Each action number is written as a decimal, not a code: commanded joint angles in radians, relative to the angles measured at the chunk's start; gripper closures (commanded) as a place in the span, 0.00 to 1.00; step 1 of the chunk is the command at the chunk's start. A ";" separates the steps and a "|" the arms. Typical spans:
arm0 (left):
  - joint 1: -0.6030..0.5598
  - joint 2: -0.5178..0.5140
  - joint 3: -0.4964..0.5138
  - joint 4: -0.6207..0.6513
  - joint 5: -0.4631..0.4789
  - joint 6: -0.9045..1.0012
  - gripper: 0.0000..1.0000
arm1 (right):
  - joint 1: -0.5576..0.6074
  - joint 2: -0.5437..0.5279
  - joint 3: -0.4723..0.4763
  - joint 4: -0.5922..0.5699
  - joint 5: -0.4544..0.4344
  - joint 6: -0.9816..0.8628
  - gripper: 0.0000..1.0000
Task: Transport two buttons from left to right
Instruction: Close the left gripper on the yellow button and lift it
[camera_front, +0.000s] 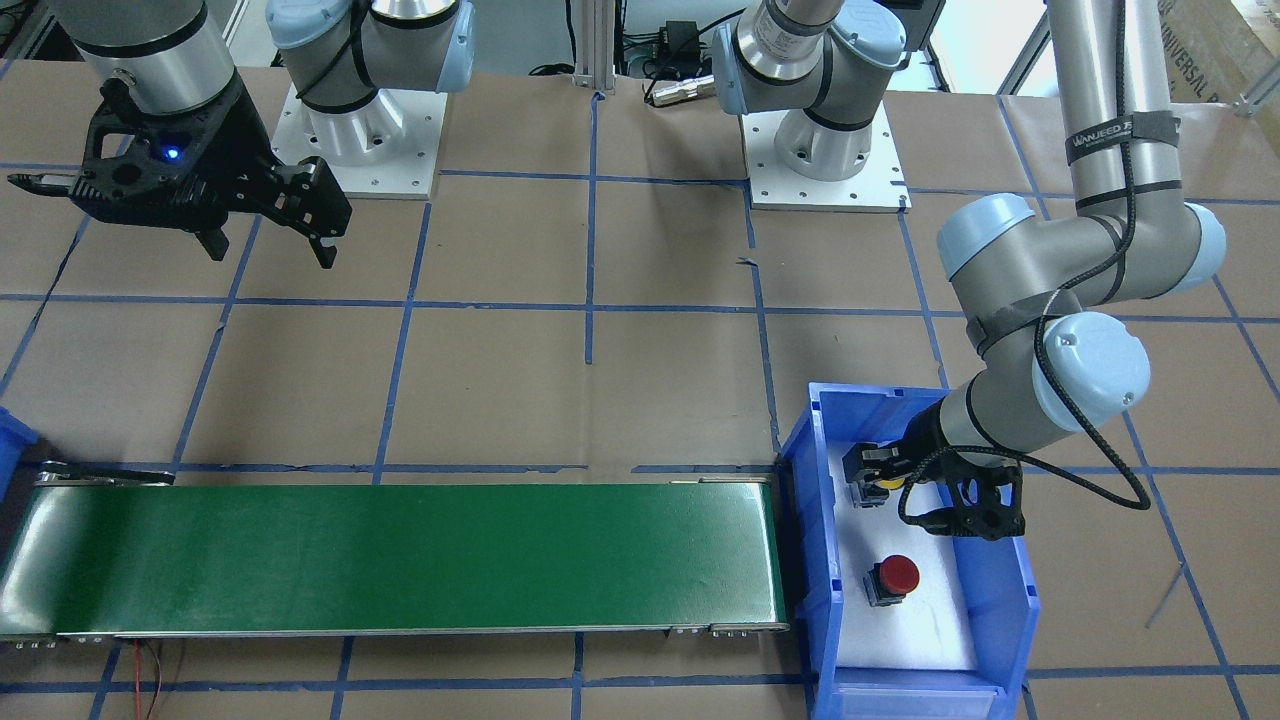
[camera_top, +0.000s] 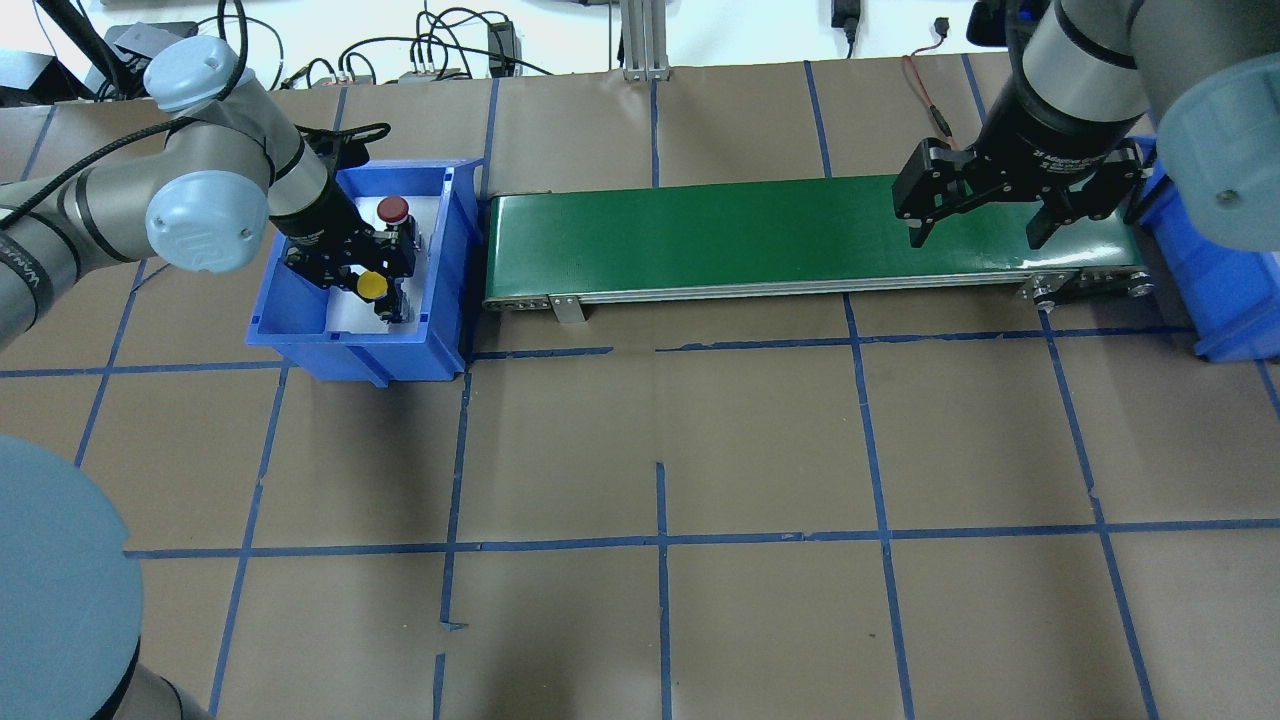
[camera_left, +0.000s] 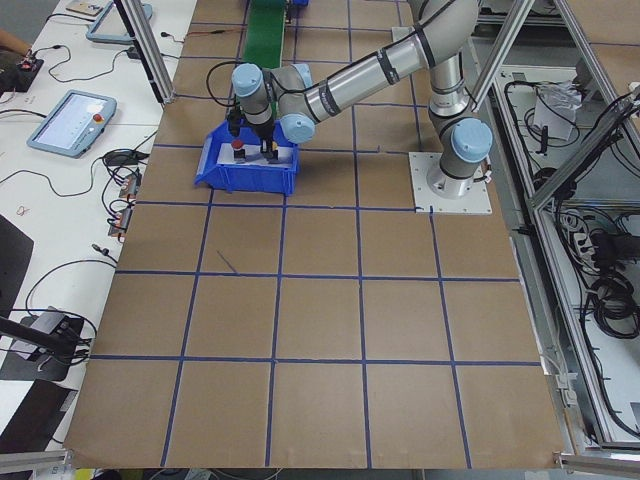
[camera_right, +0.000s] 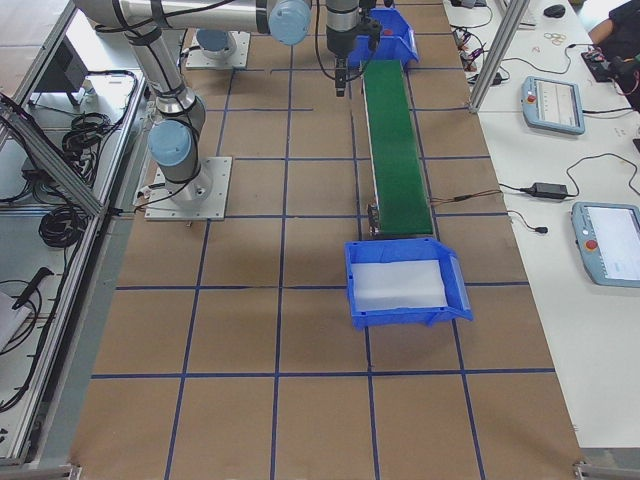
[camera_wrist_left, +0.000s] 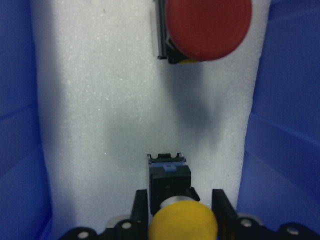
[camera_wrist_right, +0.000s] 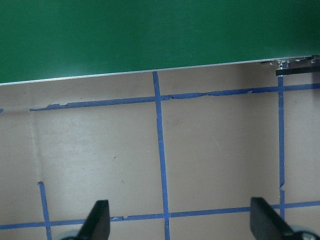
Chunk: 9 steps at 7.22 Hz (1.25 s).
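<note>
At the left end of the table (camera_top: 660, 450), a blue bin (camera_top: 400, 360) lined with white foam holds both buttons. The red button (camera_top: 393, 209) stands free on the side away from the robot, and the yellow button (camera_top: 372, 285) is nearer the robot. The left end effector (camera_wrist_left: 180, 212) is closing on the yellow button, a finger on each side. Rightward runs the green conveyor belt (camera_top: 760, 235). By the belt's right end hangs the right end effector (camera_top: 975, 238), released, fingers wide apart. A second blue bin (camera_top: 1225, 290) sits just beyond.
</note>
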 joint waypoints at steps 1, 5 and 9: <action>0.001 0.016 0.018 -0.006 0.055 -0.007 0.75 | -0.001 -0.001 0.001 0.000 0.000 0.000 0.00; -0.040 0.064 0.211 -0.163 0.047 -0.081 0.75 | 0.002 -0.001 0.001 0.002 0.000 -0.002 0.00; -0.251 -0.047 0.342 -0.143 -0.019 -0.364 0.75 | -0.001 -0.001 0.002 0.002 0.000 -0.002 0.00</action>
